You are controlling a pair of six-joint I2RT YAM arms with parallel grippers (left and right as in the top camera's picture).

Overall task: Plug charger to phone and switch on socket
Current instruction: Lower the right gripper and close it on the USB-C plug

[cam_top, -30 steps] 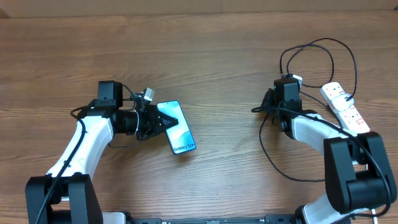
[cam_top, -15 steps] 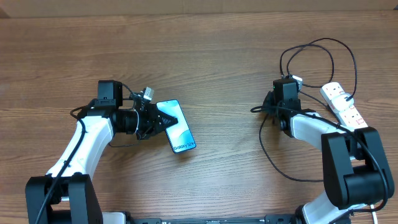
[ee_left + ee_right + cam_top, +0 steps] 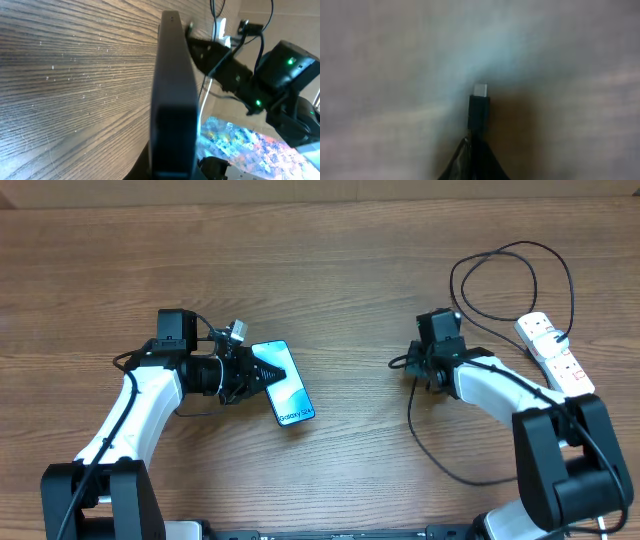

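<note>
moved: right gripper [image 3: 410, 363] slid left toward slim blue-screened smartphone [image 3: 285, 390], clamped on plug of thin black charger cable [image 3: 479, 111].
left gripper [image 3: 255, 373]: closed on phone's long side, left of centre.
risk: misaligned plug misses port, shoves phone.

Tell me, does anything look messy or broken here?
Nothing is spilled or broken. The phone sits crooked, pinched by the left gripper; the charger sprawls in loose loops, its plug in the right gripper.

A brown wood-grain table [image 3: 330, 270] spreads under the left gripper [image 3: 262, 375] and the right gripper [image 3: 403, 364], evenly lit, with soft shadows. Well beyond both, along its far edge, runs a pale beige strip [image 3: 300, 188].
</note>
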